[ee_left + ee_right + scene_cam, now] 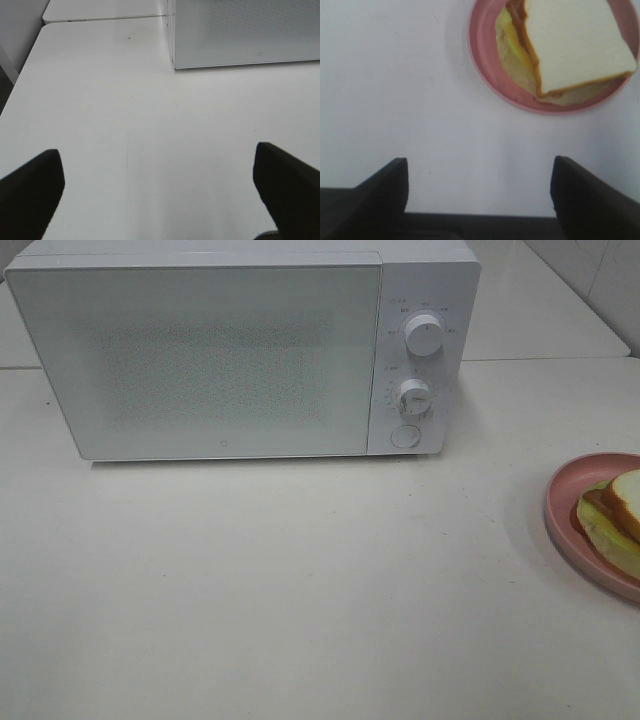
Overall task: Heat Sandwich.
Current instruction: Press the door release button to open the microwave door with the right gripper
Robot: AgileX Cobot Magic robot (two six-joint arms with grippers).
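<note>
Two pincers stand open and empty, and only one of them faces the task's thing. At the left, the left gripper (157, 152) hangs with its fingers spread wide over bare table (300, 590). Ahead of it is the near left corner of the microwave (200, 360), and no food shows in its view.

The microwave sits at the far side of the table, left of centre, with its door (190, 355) shut. Judged from that, the door is what stands between the sandwich and any heating. Right of the door are two knobs, one (425, 333) above the other (413, 395), with a round button (404, 436) below them.

Well apart from the oven, at the right edge of the table, the sandwich (570, 45) lies flat on a pink plate (485, 60). The high view cuts off part of both.

The right gripper (480, 161) has its fingers parted around nothing, and the plate lies straight ahead of it, off to one side of its centre line. The right arm is clearly the nearer one. The sandwich is roughly square, so no long axis guides the grasp. It sits skewed to the pincer, and leafy filling pokes out past one edge of the top slice. Only bare table lies between the plate and the microwave.
</note>
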